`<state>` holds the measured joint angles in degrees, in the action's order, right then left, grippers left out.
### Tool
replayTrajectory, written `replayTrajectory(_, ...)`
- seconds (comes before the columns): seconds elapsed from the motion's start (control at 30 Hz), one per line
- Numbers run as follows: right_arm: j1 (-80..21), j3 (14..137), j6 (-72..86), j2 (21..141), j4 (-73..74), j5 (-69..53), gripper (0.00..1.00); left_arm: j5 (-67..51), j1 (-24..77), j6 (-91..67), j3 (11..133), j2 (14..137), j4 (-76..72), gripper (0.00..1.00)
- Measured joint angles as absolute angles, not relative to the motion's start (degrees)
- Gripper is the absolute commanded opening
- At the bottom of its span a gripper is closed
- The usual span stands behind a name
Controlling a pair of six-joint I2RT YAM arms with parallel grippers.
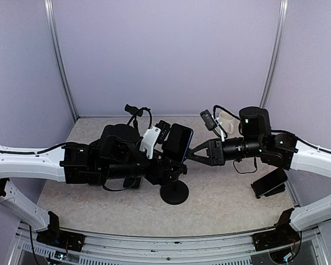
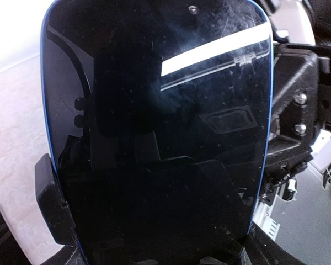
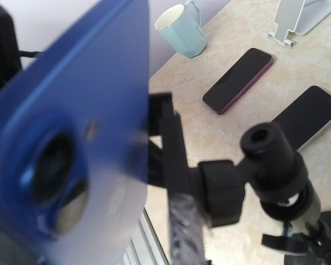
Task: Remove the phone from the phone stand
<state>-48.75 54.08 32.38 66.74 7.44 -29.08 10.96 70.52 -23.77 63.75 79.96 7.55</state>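
The phone [image 1: 178, 140], black-screened with a blue rim, sits tilted in the cradle of the black phone stand [image 1: 174, 193] at mid-table. Its screen [image 2: 154, 110] fills the left wrist view. My left gripper [image 1: 172, 148] is shut on the phone's two long sides; one black finger pad [image 2: 49, 204] presses its left edge. In the right wrist view the phone's blue back [image 3: 71, 138] is close and blurred beside the stand's ball joint [image 3: 223, 190]. My right gripper [image 1: 190, 154] is shut, its tips against the cradle behind the phone.
A pale mug [image 3: 182, 30] stands at the back right. A dark red phone [image 3: 238, 80] and a black phone [image 3: 308, 116] lie flat on the table near a white stand [image 3: 298, 19]. Another dark holder [image 1: 270, 183] sits under the right arm.
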Motion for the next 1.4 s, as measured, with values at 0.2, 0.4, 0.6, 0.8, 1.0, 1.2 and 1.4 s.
replayTrajectory(0.2, -48.75, 54.57, 32.4, 66.94, 7.94, -29.43, 0.0, 7.92, 71.64, -21.21, 63.53, 80.09, 6.28, 0.36)
replayTrajectory(0.4, -48.64, 55.27, 33.08, 67.51, 8.05, -28.23, 0.0, 5.45, 74.43, -18.87, 63.68, 80.34, 2.9, 0.36)
replayTrajectory(0.6, -48.64, 55.48, 34.35, 67.81, 7.27, -26.35, 0.0, 2.28, 75.81, -17.54, 63.53, 79.46, -0.08, 0.38)
replayTrajectory(0.8, -48.64, 56.8, 35.29, 69.82, 5.72, -25.5, 0.0, -1.37, 75.85, -17.5, 61.93, 76.93, -4.1, 0.37)
replayTrajectory(1.0, -48.64, 57.52, 35.48, 71.37, 4.58, -23.73, 0.0, -2.96, 75.96, -17.58, 59.81, 76.51, -6.0, 0.37)
replayTrajectory(1.2, -47.75, 59.72, 34.63, 72.71, 6.04, -21.82, 0.0, 0.8, 73.87, -18.24, 55.83, 69.91, -5.26, 0.37)
replayTrajectory(1.4, -43.18, 62.43, 33.82, 75.42, 6.35, -22.17, 0.0, 7.07, 67.99, -20.95, 51.53, 61.36, -4.86, 0.37)
